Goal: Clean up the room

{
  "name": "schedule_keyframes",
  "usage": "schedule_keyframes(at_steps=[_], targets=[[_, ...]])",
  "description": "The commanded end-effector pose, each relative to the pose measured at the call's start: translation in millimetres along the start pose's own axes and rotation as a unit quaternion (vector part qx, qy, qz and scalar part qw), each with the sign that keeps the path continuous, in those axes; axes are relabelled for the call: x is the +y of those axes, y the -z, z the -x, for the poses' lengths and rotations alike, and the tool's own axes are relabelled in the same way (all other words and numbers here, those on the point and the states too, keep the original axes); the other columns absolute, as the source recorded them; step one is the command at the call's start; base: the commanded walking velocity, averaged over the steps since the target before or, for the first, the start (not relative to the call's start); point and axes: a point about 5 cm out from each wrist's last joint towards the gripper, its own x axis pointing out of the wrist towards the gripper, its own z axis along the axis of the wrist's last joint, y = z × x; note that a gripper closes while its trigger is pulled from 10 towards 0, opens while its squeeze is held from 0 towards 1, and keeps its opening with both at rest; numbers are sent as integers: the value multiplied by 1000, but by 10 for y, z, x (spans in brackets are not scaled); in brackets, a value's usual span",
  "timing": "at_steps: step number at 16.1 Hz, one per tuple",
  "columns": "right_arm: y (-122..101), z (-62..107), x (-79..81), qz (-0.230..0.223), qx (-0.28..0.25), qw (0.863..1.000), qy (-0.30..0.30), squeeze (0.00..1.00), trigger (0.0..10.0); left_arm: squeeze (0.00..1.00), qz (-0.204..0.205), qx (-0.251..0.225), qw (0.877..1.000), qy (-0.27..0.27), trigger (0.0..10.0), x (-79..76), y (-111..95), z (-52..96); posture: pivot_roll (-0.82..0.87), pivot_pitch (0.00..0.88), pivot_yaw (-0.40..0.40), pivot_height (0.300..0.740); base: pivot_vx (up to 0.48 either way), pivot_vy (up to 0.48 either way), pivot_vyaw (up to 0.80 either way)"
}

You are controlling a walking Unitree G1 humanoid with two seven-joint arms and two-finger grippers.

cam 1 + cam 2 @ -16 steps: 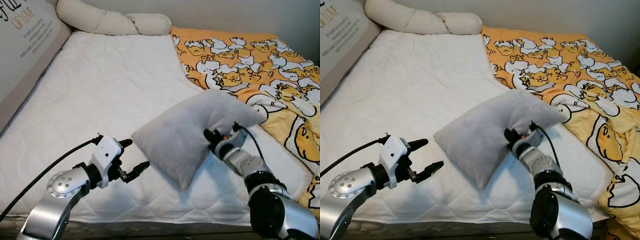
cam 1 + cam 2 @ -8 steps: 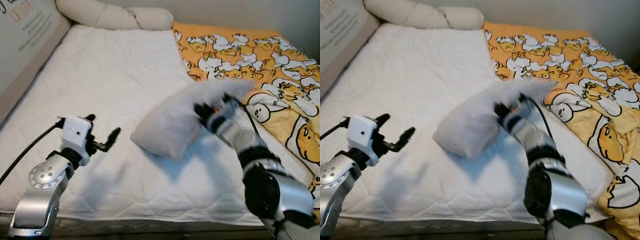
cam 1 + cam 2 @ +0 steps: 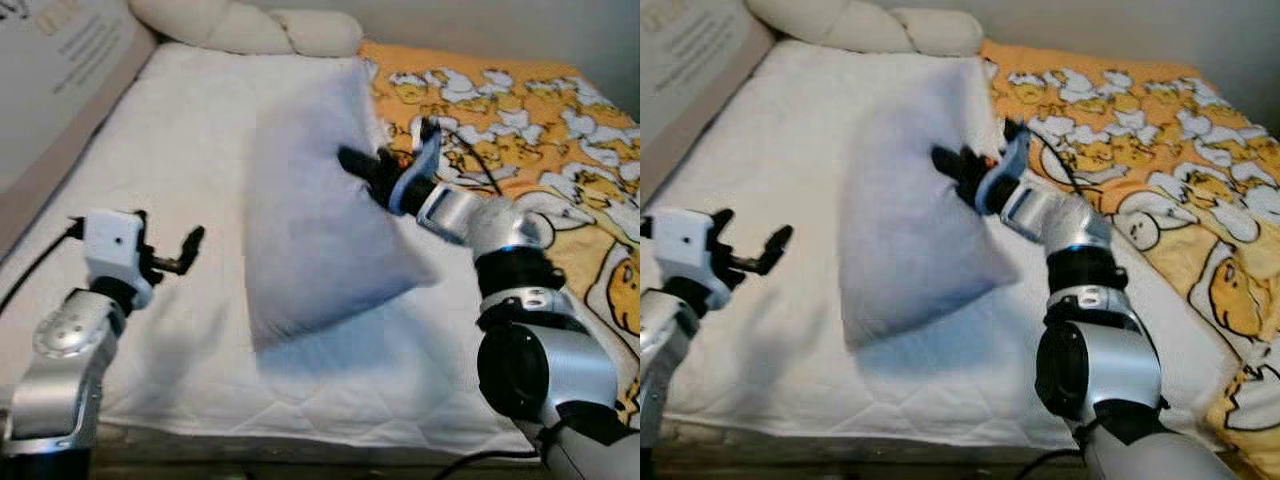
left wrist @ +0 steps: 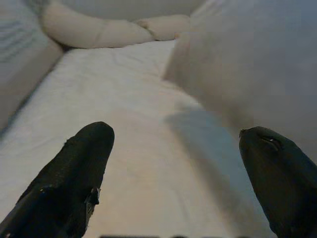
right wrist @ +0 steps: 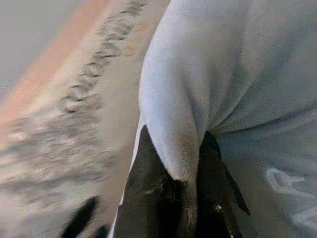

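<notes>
One grey pillow point(image 3: 310, 225), blurred, lifted off the white bed point(image 3: 190, 130), pinched by a fold between the closed fingers of the right gripper point(image 3: 362, 168). Left gripper point(image 3: 168, 250) beside it above the mattress, apart from the pillow, fingers point(image 4: 74, 168) spread wide around nothing. Orange duck-print blanket point(image 3: 520, 110) to the right; cream bolster point(image 3: 250, 25) at the head.

No word could be read. The headboard point(image 3: 60, 90) at the bed's left side carried a few lines of printed lettering, gold above and small dark lines below, but all of it was too blurred to make out.
</notes>
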Motion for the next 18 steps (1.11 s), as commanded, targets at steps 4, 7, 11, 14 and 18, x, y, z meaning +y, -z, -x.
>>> schedule_keyframes(at_steps=[4, 7, 11, 14, 18], targets=[[307, 515, -552, -37, 53, 997, 38, 0, 0, 0, 56, 0, 998, 20, 10000, 34, -7, -26, 137, 0, -98, 740, 0, 0, 0], [836, 708, -1094, -49, 86, 985, 142, 0, 0, 1000, 100, 37, 988, 116, 10000, -300, 208, -208, 137, 0, -88, 740, 0, 0, 0], [1077, 921, -1354, -11, 124, 963, 239, 0, 0, 1000, 110, 90, 959, 245, 10000, -711, 454, -556, 135, 0, -88, 740, 0, 0, 0], [1078, 952, -1373, 15, 143, 962, 232, 0, 0, 1000, 103, 125, 958, 237, 10000, -740, 552, -736, 108, 0, -72, 740, 0, 0, 0], [1097, 1035, -1429, 36, 151, 961, 227, 0, 0, 1000, 116, 173, 960, 187, 10000, -875, 658, -956, 51, 0, -27, 740, 0, 0, 0]])
